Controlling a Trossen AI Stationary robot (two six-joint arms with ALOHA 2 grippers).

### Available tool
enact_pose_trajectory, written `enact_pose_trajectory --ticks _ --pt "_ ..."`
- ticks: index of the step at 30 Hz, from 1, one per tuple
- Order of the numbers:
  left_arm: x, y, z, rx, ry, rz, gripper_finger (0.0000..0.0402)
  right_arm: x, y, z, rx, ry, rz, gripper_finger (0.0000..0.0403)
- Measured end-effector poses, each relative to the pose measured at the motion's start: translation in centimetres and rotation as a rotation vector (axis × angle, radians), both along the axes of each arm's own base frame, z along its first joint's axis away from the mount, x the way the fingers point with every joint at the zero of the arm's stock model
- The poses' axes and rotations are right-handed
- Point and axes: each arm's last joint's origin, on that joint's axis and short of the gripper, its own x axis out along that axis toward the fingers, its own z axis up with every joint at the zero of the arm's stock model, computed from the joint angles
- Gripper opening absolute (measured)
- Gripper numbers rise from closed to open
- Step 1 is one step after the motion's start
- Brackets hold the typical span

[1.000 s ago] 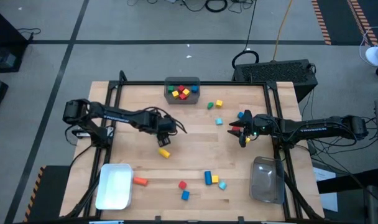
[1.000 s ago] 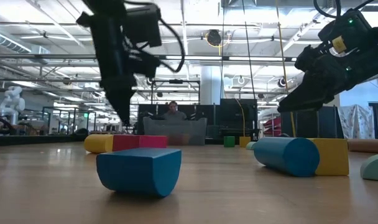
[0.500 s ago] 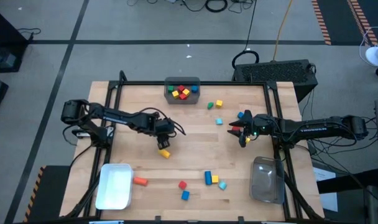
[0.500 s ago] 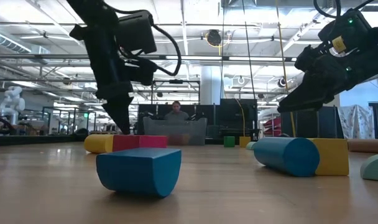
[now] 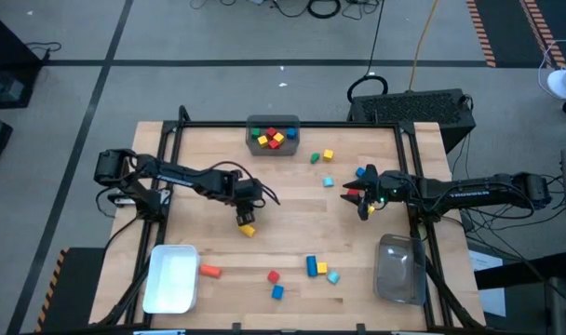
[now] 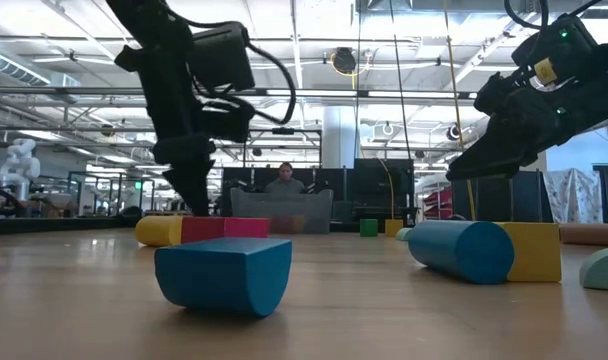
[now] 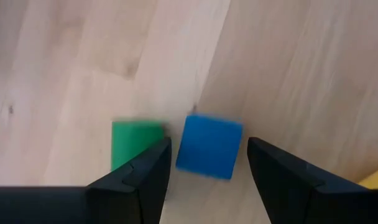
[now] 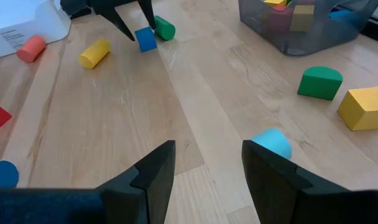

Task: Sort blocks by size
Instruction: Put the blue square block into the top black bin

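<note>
Both jaws of the left gripper (image 7: 207, 165) stand spread around a blue cube (image 7: 209, 146), not clamping it.

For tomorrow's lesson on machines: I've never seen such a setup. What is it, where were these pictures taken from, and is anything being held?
Two robot arms work at a wooden table. One picture looks straight down, one looks level across the tabletop, and two come from cameras on the wrists. Coloured blocks lie scattered; some fill a grey bin. The left gripper, open, straddles a blue cube beside a green block. The right gripper hangs open above the table. Neither holds anything.
</note>
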Motion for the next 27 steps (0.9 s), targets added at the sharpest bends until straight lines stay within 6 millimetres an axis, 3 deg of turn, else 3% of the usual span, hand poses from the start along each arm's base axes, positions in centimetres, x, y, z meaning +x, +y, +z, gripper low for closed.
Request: enact_pose_trajectory --ticks 19,27 --pt "0.0 0.6 -0.6 -0.013 -0.027 -0.01 0.021 0.0 0.0 0.0 0.0 0.0 0.0 0.0176" --pt "0.0 1.1 -0.6 -0.036 -0.034 0.006 0.014 0.0 0.0 0.0 0.002 -0.001 -0.001 0.0176"
